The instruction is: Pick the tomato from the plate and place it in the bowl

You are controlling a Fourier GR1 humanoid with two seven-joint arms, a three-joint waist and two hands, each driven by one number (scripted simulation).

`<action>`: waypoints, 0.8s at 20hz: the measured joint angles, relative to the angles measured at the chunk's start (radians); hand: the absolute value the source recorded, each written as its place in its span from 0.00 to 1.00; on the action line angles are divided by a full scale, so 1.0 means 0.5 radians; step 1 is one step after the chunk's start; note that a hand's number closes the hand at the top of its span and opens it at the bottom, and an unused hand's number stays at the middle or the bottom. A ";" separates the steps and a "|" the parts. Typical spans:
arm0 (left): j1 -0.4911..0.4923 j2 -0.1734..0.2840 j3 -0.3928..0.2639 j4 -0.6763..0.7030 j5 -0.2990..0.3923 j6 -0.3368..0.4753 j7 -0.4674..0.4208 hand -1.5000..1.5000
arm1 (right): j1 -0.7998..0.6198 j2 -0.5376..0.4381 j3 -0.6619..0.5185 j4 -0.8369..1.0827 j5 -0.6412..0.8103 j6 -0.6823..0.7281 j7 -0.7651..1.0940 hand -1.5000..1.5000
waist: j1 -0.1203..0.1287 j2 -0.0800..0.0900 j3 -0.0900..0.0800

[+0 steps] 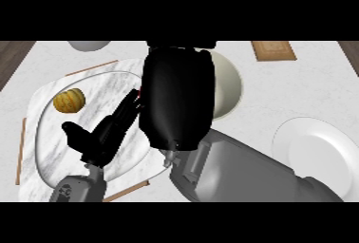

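Tomato is nowhere plainly in view; only a thin red sliver shows at the left edge of the right hand (175,99), whose dark back fills the middle of the frame, so the tomato may sit under it, and I cannot tell how its fingers are set. Bowl (228,85), cream and smooth-rimmed, peeks out just right of that hand, so placing looks close but not shown done. Left hand (105,130) rests at lower left, fingers straight and spread over the glassy oval plate (52,156). Ribbed yellow-brown gourd (69,100) lies on it. Round white plate (316,142) sits at right on the marble desk (280,95)
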 measured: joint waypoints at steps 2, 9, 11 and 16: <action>-0.009 0.009 0.011 -0.002 0.008 -0.009 0.003 0.50 | -0.060 0.004 -0.070 0.111 -0.003 -0.040 -0.018 1.00 | -0.005 0.007 0.001; 0.064 0.025 0.029 -0.070 0.020 -0.018 -0.003 0.50 | -0.165 0.016 -0.267 0.503 0.042 -0.187 -0.152 1.00 | -0.027 0.016 0.004; 0.072 0.024 0.023 -0.061 0.001 -0.017 -0.022 0.50 | -0.137 0.007 -0.321 0.627 0.082 -0.254 -0.228 1.00 | -0.037 0.019 0.004; 0.061 0.003 0.026 -0.034 -0.007 -0.013 -0.046 0.50 | -0.185 -0.043 -0.485 1.066 0.167 -0.450 -0.411 1.00 | -0.037 0.028 0.005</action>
